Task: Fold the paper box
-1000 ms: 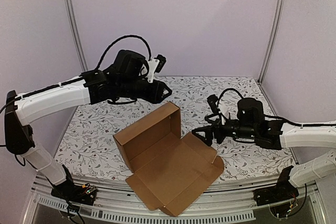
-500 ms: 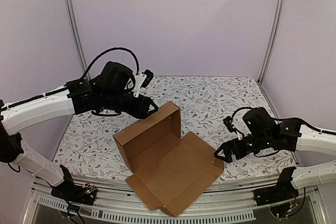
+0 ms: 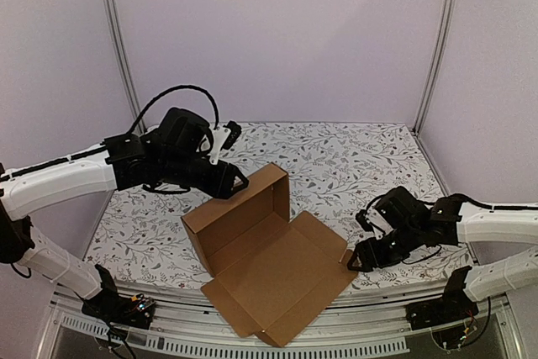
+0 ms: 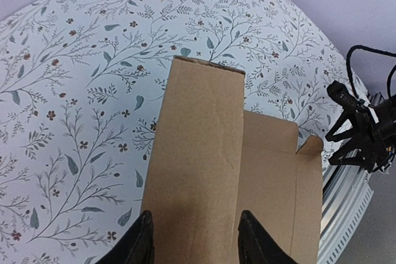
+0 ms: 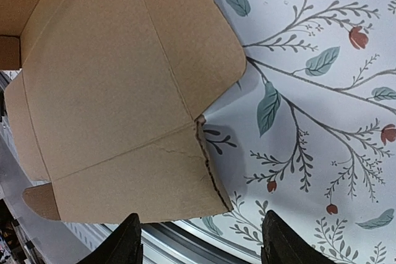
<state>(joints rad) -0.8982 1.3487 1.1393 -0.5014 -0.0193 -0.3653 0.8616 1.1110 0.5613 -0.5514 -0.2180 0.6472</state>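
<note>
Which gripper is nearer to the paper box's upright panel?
Left: the left gripper is at the top of the upright panel; the right gripper is beside the low right flap.

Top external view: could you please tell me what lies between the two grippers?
There, the paper box lies between them: raised wall at the left gripper, flat flap near the right gripper.

- You have the paper box (image 3: 269, 271) lying opened out on the table (image 3: 361, 153), toward its near edge. It is plain, unmarked brown corrugated cardboard.
- Its far long wall stands upright, with a short side wall folded up at the right end.
- The large front panel lies flat, and its nearest corner juts past the table's near edge.
- At the panel's right edge you see a rounded flap and a small raised tab.
</note>
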